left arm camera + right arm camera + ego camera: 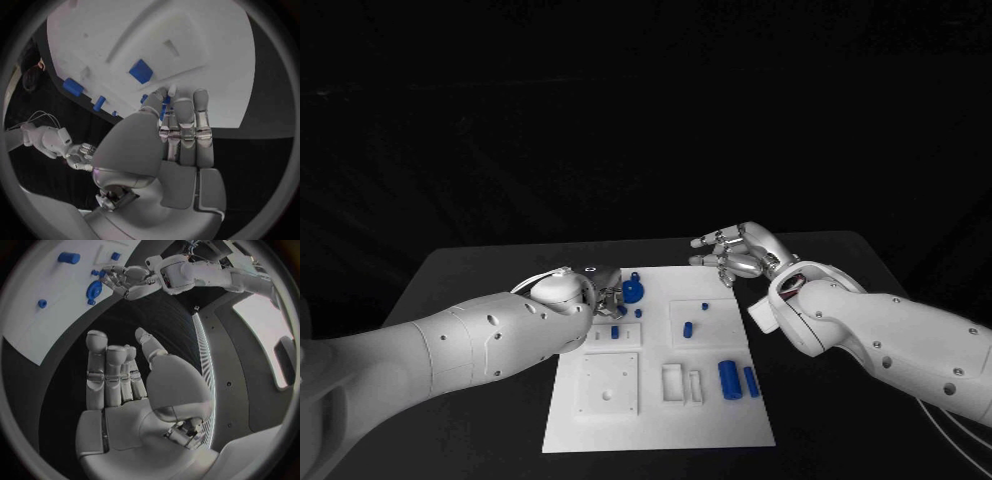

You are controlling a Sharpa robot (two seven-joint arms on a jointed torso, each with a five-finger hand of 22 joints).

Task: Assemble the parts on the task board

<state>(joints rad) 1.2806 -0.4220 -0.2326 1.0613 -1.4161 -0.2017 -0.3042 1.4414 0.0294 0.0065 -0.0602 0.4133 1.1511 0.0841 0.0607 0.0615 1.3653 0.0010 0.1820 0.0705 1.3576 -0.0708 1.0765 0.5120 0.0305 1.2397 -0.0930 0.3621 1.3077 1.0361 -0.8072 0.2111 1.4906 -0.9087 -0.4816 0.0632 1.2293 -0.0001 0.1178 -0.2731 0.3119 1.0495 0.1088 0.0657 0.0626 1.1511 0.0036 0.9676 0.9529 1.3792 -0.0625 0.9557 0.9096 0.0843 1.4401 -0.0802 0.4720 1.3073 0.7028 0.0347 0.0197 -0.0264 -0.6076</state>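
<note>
The white task board (661, 415) lies in the middle of the black table. My left hand (593, 292) is at its far left corner, against a blue round part (633, 291). In the left wrist view, blue of a small separate piece shows between the thumb and the straight fingers (185, 120), so the hand pinches it. The right wrist view has the left hand (128, 277) beside the same round part (95, 290). My right hand (740, 250) hovers over bare table past the board's far right corner, palm (125, 380) empty, fingers apart.
Two blue cylinders (730, 379) (751, 381) lie side by side near the board's right edge. Small blue pieces (687, 327) (615, 332) sit around its middle. White raised blocks (612, 382) stand on the near half. Black table (473, 270) surrounds the board.
</note>
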